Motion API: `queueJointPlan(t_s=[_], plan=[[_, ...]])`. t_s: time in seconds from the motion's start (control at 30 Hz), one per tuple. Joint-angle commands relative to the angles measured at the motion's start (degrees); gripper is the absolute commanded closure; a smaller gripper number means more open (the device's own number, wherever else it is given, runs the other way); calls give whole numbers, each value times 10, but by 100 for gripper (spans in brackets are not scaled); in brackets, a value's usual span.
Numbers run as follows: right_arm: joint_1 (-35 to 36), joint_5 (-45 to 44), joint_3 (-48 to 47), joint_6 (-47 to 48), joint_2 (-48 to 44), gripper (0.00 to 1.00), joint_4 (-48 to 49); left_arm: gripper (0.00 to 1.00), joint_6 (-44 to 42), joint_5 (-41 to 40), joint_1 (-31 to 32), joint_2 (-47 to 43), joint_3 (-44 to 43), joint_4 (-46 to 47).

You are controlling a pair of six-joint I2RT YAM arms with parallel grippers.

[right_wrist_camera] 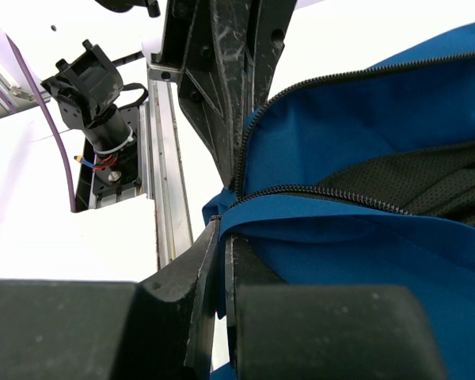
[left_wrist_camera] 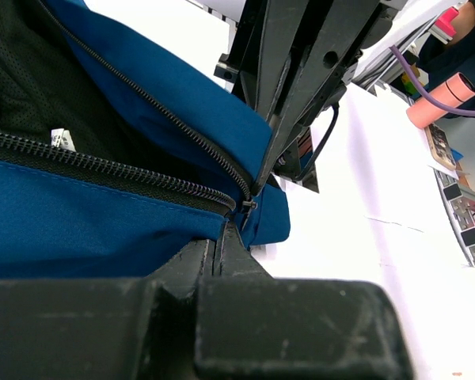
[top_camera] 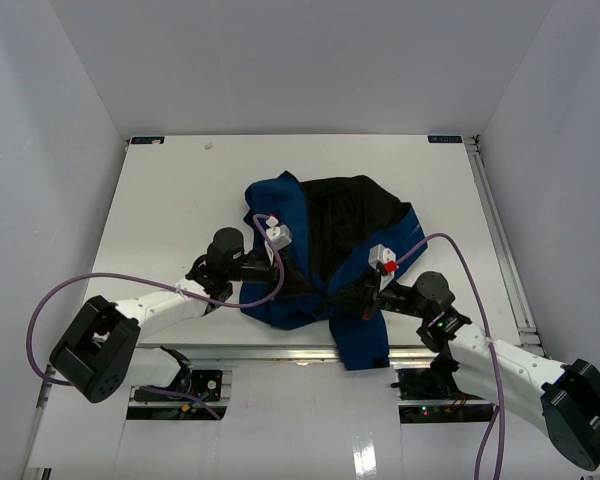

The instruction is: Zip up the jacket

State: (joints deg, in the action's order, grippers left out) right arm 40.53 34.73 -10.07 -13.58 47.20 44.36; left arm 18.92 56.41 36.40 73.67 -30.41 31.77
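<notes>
The royal-blue jacket [top_camera: 280,205] lies crumpled mid-table with its black lining [top_camera: 350,215] showing; its front is open. In the left wrist view the two zipper rows [left_wrist_camera: 119,172] meet at a small slider [left_wrist_camera: 249,204] at the jacket's bottom end. My left gripper [left_wrist_camera: 226,231] is shut with its tips right under that slider, on the pull. My right gripper [right_wrist_camera: 222,229] is shut on the blue hem beside the zipper's bottom [right_wrist_camera: 239,190]. Both grippers meet at the jacket's near edge, the left gripper [top_camera: 315,288] and the right gripper [top_camera: 342,300]. A small white label [left_wrist_camera: 59,138] shows inside.
The white table [top_camera: 170,190] is boxed in by grey walls. An aluminium rail [top_camera: 280,352] runs along the near edge, close behind the grippers; it shows in the right wrist view [right_wrist_camera: 165,174]. Purple cables [top_camera: 40,320] loop off both arms.
</notes>
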Motion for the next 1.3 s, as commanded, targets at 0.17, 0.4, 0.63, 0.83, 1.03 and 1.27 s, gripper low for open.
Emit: queueJointPlan(t_s=[0.17, 0.4, 0.63, 0.83, 1.03, 1.27], plan=[[2, 16, -28, -16, 9, 92, 33, 100, -2, 38, 4, -21, 7, 26], [2, 16, -32, -18, 12, 92, 33, 100, 3, 54, 4, -18, 7, 32], [2, 11, -34, -16, 9, 92, 32, 100, -1, 62, 6, -12, 5, 26], [2, 17, -39, -13, -2, 92, 26, 100, -8, 65, 8, -7, 2, 20], [2, 21, -42, -13, -3, 92, 23, 100, -13, 68, 10, -6, 3, 16], [2, 34, -55, -15, 7, 92, 17, 100, -15, 73, 10, -2, 1, 14]])
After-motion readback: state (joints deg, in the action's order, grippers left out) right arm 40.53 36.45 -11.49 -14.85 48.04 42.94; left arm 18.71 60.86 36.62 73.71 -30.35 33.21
